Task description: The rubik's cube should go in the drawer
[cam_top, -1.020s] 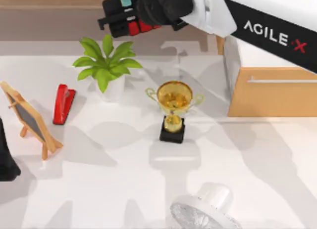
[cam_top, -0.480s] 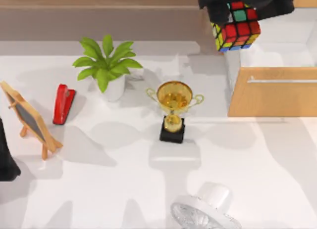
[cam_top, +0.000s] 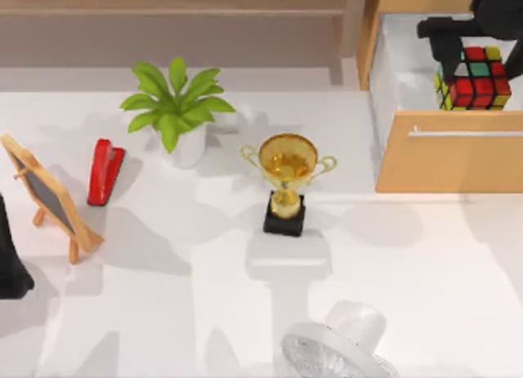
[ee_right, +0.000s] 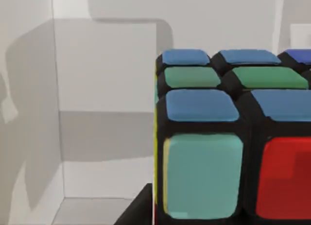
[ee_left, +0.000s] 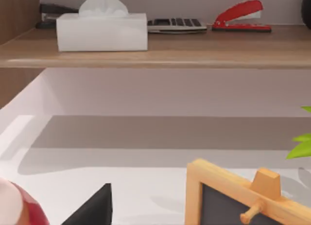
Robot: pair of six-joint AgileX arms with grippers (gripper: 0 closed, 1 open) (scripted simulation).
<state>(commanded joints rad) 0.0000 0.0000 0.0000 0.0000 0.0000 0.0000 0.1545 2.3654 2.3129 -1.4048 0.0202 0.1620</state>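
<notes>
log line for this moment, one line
right gripper: shut on rubik's cube, over the open drawer | cube: not yet released | left arm: parked at table's left edge

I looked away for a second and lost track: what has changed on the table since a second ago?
The right gripper carried the rubik's cube from above the shelf rightward, and now holds it over the open drawer, shut on it. The left gripper stayed parked at the left edge; trophy, plant and stapler are unmoved.
</notes>
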